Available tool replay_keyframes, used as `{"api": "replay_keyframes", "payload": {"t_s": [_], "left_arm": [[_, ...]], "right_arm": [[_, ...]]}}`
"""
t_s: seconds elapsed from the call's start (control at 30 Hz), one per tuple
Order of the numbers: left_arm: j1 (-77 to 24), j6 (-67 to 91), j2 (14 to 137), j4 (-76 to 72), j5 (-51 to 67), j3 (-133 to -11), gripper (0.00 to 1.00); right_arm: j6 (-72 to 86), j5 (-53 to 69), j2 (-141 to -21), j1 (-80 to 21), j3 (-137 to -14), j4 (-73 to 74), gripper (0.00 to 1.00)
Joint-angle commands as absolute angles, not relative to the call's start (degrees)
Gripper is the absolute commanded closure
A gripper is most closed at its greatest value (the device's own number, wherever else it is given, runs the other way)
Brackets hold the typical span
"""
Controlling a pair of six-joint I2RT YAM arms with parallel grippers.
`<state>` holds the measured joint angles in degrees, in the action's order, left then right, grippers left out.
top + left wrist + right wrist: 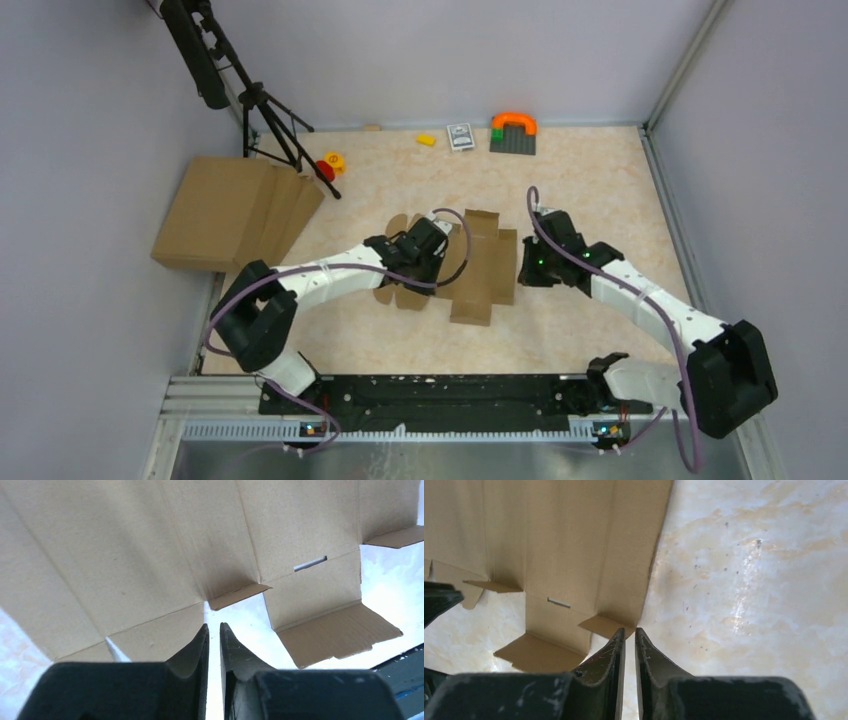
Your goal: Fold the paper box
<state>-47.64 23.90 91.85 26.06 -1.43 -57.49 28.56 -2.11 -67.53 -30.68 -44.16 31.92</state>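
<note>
The paper box (pixel 480 265) lies flat and unfolded on the marble table, a brown die-cut sheet with flaps and rounded tabs on its left. My left gripper (pixel 440 262) hovers over the sheet's left half. In the left wrist view the gripper (pixel 214 626) has its fingers a narrow slit apart with nothing between them, pointing at a notch in the box (pixel 150 555). My right gripper (pixel 520 272) sits at the sheet's right edge. In the right wrist view the gripper (pixel 630 630) is all but shut and empty, its tips at a small corner flap of the box (pixel 564 540).
A bigger pile of flat cardboard (pixel 225 212) lies at the left, beside a black tripod (pixel 270 120). Red and yellow toys (pixel 328 165), a yellow block (pixel 426 140), a small card box (pixel 460 135) and an orange arch on a grey plate (pixel 513 132) line the back wall.
</note>
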Motion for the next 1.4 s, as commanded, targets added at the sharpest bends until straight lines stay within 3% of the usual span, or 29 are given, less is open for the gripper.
{"api": "replay_keyframes", "payload": {"t_s": [0.0,0.13,0.2,0.23,0.27,0.3,0.43,0.57,0.73,1.17,1.37], "left_arm": [[-44.83,22.43,85.44,28.89,-3.86,-59.48,0.84],[-39.19,21.84,81.92,29.09,-4.52,-57.41,0.74],[-35.97,22.68,80.59,27.55,-4.53,-56.0,0.55],[-33.9,23.39,80.12,24.69,-4.04,-54.25,0.4],[-31.37,24.42,79.66,22.31,-3.1,-52.36,0.27],[-28.65,25.43,79.4,20.17,-1.4,-50.64,0.22],[-17.7,28.96,79.31,12.13,8.24,-44.5,0.16],[-11.48,30.73,81.63,6.65,18.27,-41.26,0.18],[-10.48,31.43,85.82,5.01,23.78,-41.45,0.23],[-10.44,35.52,89.53,-4.66,37.7,-40.24,0.55],[-10.55,39.03,87.29,-9.43,43.01,-38.47,0.78]], "right_arm": [[28.8,5.15,-65.57,-24.63,-41.98,27.76,0.82],[30.88,13.83,-66.74,-17.38,-38.99,21.04,0.66],[31.86,16.38,-68.08,-15.89,-38.2,18.11,0.54],[32.09,17.19,-69.06,-15.64,-38.03,16.66,0.5],[32.53,17.69,-70.14,-15.57,-37.93,15.53,0.48],[32.89,18.09,-71.36,-15.4,-38.01,14.34,0.47],[33.5,18.58,-77.18,-15.23,-38.89,11.6,0.51],[34.48,18.85,-80.47,-15.13,-39.35,8.97,0.51],[35.88,18.2,-84.38,-15.14,-39.33,6.74,0.52],[36.85,22.77,-85.88,-15.3,-40.58,4.29,0.68],[36.47,24.0,-85.34,-16.12,-42.16,5.61,0.74]]}}
